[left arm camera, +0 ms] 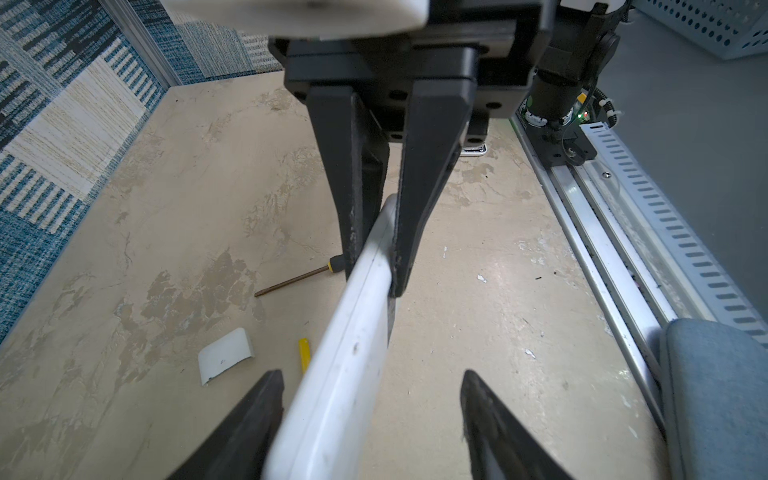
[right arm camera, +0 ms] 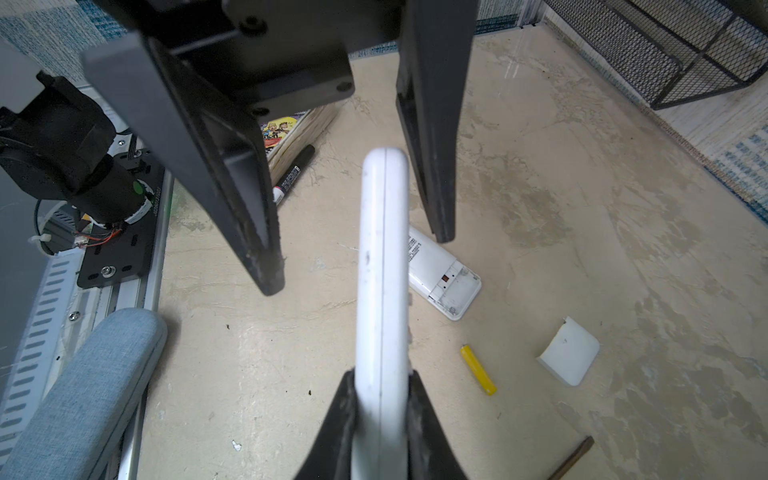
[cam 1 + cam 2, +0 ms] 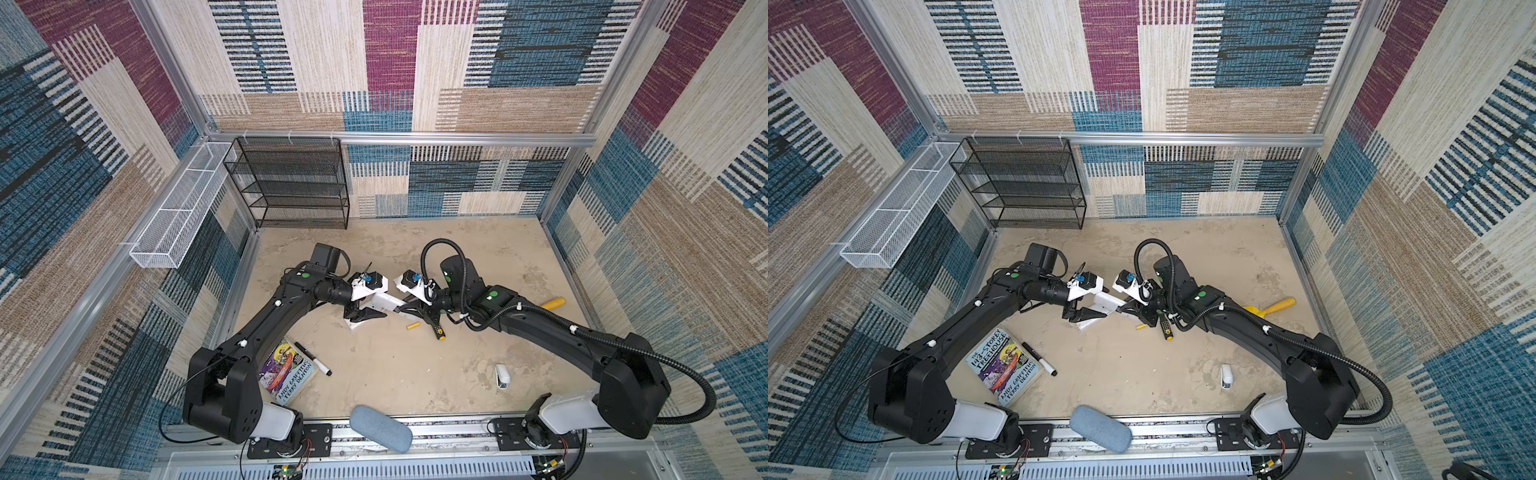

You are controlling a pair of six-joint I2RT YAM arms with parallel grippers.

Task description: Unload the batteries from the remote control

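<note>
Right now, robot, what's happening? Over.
Right gripper shut on remote. Left gripper open, straddling its other end. One battery on table. Nothing blocking.

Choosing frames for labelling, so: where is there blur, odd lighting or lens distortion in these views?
In both top views, even light, faint shadows, the wide lens splays the aluminium frame posts. In the left wrist view, the white camera mount is blurred, the long white plastic remote control sharp. In the right wrist view, the yellow cylindrical battery is crisp.
</note>
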